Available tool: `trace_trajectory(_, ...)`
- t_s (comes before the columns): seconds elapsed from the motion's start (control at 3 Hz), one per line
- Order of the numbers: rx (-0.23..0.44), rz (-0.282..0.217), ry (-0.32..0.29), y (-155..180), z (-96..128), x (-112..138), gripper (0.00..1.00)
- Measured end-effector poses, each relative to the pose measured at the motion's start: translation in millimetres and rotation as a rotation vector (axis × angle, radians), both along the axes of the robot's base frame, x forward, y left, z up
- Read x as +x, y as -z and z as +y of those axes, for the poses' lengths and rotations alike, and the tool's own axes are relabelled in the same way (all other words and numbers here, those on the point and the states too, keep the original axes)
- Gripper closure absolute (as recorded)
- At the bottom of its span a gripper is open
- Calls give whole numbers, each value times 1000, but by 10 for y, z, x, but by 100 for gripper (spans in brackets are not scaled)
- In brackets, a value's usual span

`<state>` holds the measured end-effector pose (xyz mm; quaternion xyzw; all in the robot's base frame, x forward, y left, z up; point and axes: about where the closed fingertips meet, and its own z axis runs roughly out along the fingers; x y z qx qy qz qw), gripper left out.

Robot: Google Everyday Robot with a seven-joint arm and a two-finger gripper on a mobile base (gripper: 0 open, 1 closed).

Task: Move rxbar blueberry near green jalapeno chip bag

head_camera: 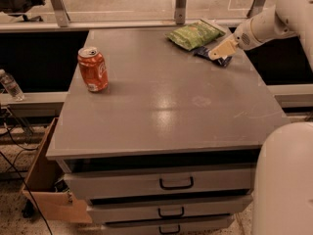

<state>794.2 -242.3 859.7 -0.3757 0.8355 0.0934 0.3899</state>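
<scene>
The green jalapeno chip bag [194,34] lies at the far right of the grey cabinet top [161,106]. The rxbar blueberry [204,52], a dark blue flat bar, lies just right of the bag, touching or almost touching it, and is partly covered by my gripper. My gripper [218,51] reaches in from the right on a white arm [266,26] and sits right over the bar's right part.
An orange soda can [92,69] stands upright at the left of the top. Drawers with handles [176,183] face me below. A cardboard box [46,185] sits on the floor at the left. A plastic bottle [10,84] is at the far left. A white robot part [286,180] fills the lower right.
</scene>
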Motion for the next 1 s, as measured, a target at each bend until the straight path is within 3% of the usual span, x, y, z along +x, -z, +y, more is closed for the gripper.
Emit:
trace_trajectory(0.33,20,-6,-15,-35,52,12,0)
trace_trajectory(0.67,54,-26,-19,-144,8,-39,0)
trace_trajectory(1.0,134,-76,-19,-371,-249,-257,0)
